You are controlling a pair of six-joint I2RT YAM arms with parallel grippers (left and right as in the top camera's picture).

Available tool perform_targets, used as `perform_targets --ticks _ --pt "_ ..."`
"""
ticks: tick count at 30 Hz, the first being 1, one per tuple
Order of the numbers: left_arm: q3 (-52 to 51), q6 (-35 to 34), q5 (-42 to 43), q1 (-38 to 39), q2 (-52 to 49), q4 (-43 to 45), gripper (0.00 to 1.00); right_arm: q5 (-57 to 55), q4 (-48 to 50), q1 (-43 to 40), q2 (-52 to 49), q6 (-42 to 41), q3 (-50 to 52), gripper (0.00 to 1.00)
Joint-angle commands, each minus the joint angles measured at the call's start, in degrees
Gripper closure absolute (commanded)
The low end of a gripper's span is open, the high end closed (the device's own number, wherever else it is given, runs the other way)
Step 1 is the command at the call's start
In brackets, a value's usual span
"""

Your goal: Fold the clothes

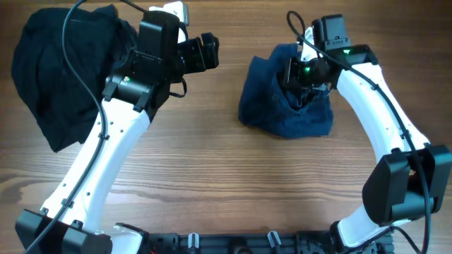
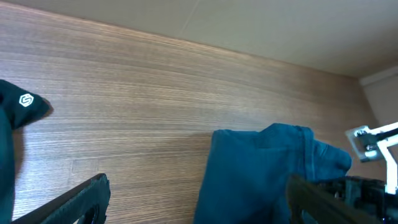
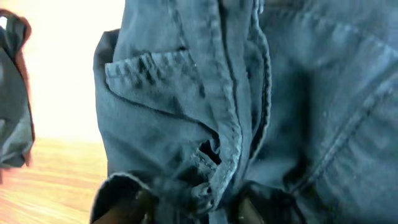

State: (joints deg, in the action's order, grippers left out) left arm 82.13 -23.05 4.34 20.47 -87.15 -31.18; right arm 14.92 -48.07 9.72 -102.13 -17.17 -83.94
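Observation:
The clothes, a pair of wrinkled navy-blue shorts (image 1: 279,106), lie bunched in a mound right of the table's middle. My right gripper (image 1: 300,74) presses down into their top right part. In the right wrist view a seamed fold of the shorts (image 3: 224,93) is between the two fingers, and the right gripper (image 3: 199,208) is still closing on the cloth. My left gripper (image 1: 206,53) hovers left of the shorts, apart from them. It is open in the left wrist view, where the left gripper (image 2: 199,208) frames bare wood and the shorts' left edge (image 2: 249,174).
A larger black garment heap (image 1: 60,67) covers the back left corner, partly under the left arm; its edge with a small white logo (image 2: 22,102) shows in the left wrist view. Bare wooden table (image 1: 226,183) lies in front of the shorts.

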Motion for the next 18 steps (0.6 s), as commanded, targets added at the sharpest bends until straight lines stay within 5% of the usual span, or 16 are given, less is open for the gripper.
perform_targets --ticks 1,18 --pt "0.07 0.31 -0.57 -0.20 -0.07 0.00 0.10 -0.96 0.79 0.24 -0.96 -1.01 -0.42 0.92" --pt "0.07 0.31 -0.59 -0.20 -0.07 -0.44 0.09 -0.98 -3.93 -6.62 7.61 -1.07 -0.44 0.96"
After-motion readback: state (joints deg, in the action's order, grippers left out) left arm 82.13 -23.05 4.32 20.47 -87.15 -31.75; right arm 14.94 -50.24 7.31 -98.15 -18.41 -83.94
